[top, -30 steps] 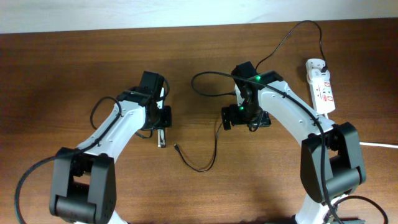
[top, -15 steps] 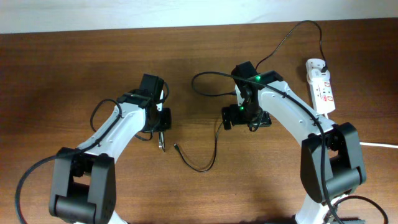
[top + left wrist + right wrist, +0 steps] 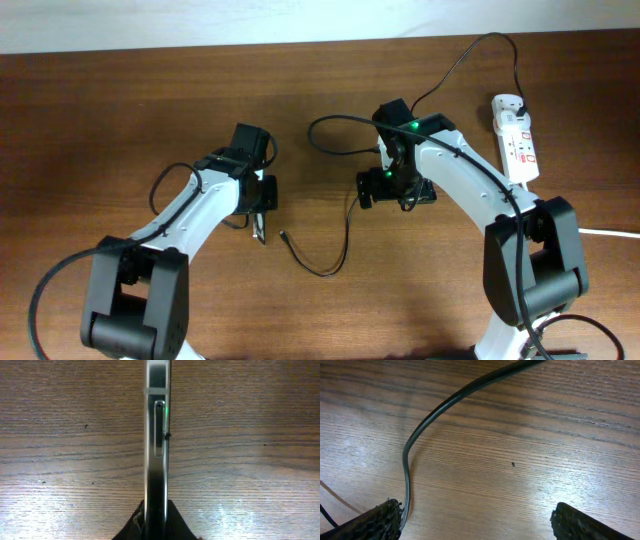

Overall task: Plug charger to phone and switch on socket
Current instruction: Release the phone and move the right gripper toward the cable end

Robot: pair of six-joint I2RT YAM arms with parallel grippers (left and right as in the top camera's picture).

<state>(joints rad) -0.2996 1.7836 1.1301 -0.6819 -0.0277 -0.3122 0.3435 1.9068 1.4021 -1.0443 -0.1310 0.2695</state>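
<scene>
Gripping the phone [image 3: 156,435] edgewise is your left claw [image 3: 156,522]; your right claw [image 3: 477,520] gapes, charger [image 3: 436,414] beside one finger.

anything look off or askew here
Yes: the phone is not lying flat. It is held edge-on, thin silver side up, pinched in the left gripper. The charger has its plug tip lying loose on the table beside it, not plugged in.

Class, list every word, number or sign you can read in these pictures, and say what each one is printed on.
No text can be read in any view.
On the socket: red marks, too small to read.
On the phone: only its silver edge shows, with no text on it.
</scene>
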